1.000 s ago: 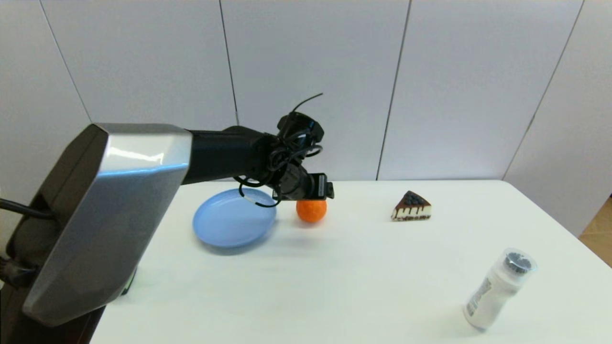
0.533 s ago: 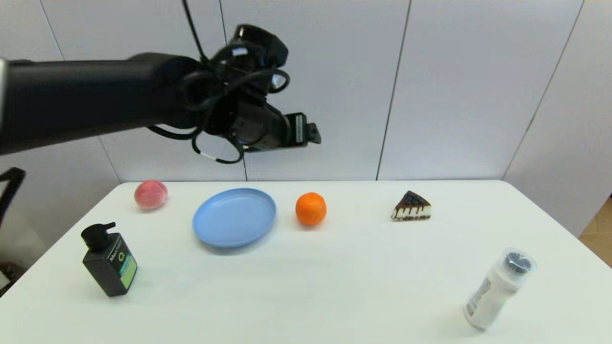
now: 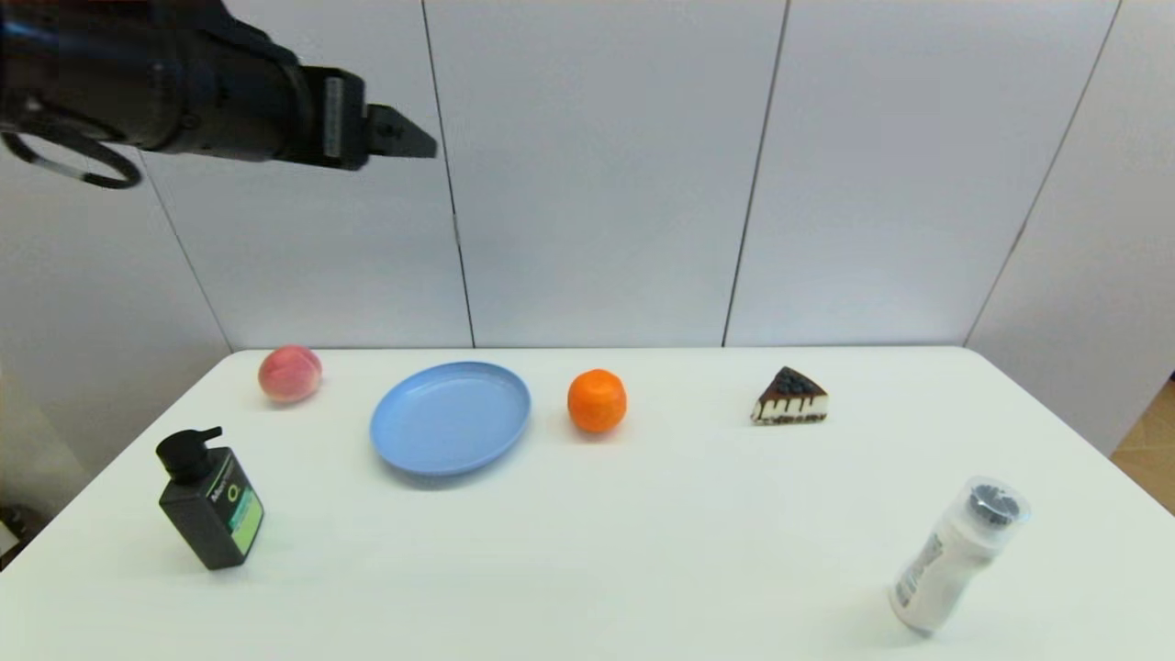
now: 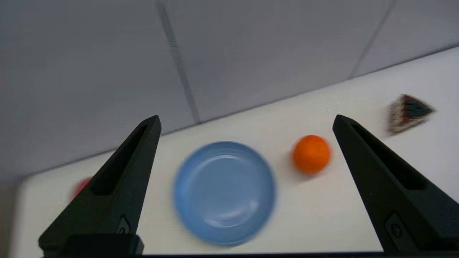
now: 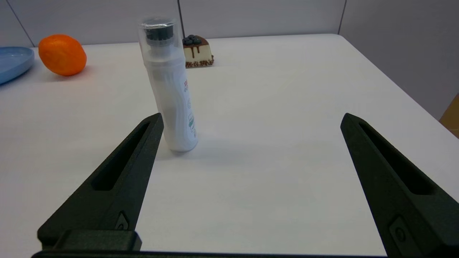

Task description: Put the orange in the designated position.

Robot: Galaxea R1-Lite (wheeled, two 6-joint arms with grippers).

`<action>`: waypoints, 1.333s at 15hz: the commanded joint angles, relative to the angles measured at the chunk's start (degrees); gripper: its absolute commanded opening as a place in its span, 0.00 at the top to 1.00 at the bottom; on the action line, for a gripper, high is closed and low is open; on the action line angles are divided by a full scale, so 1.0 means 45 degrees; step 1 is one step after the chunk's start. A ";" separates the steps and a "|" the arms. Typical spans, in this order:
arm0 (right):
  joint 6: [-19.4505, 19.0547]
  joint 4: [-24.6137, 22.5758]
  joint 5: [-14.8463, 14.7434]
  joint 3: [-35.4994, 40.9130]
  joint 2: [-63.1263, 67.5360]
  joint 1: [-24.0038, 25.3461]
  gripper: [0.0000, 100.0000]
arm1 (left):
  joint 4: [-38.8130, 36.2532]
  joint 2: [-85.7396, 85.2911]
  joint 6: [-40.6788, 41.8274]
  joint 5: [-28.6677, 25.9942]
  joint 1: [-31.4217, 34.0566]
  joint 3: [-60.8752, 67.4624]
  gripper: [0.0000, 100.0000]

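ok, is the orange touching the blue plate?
Apart. Head view shows a strip of white table between the orange and the blue plate; the left wrist view shows the same gap.

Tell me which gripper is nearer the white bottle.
Right. The right gripper, open, sits low over the table just short of the white bottle. The left gripper, open, is raised high on the far left side, across the table.

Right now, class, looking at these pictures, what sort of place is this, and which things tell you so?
Probably a robot test room, not a home: a bare white table against plain panelled walls, unrelated props set apart on it, an orange, a blue plate, a cake slice, and a robot's left hand raised above.
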 commanded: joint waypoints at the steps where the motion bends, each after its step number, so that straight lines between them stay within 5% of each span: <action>1: -0.0018 -0.0010 0.0000 0.0002 -0.0003 0.0000 0.00 | 0.0026 -0.2493 0.1962 -0.0041 0.2536 0.0900 0.00; 7: -0.0018 -0.0010 0.0000 0.0002 -0.0003 0.0000 0.00 | -0.0013 -0.4974 0.1942 0.0018 0.4743 0.2775 0.00; 20: 0.0021 -0.0010 0.0000 0.0002 0.0016 0.0000 0.00 | -0.0052 -1.1907 -0.0050 -0.0002 0.4763 0.7873 0.00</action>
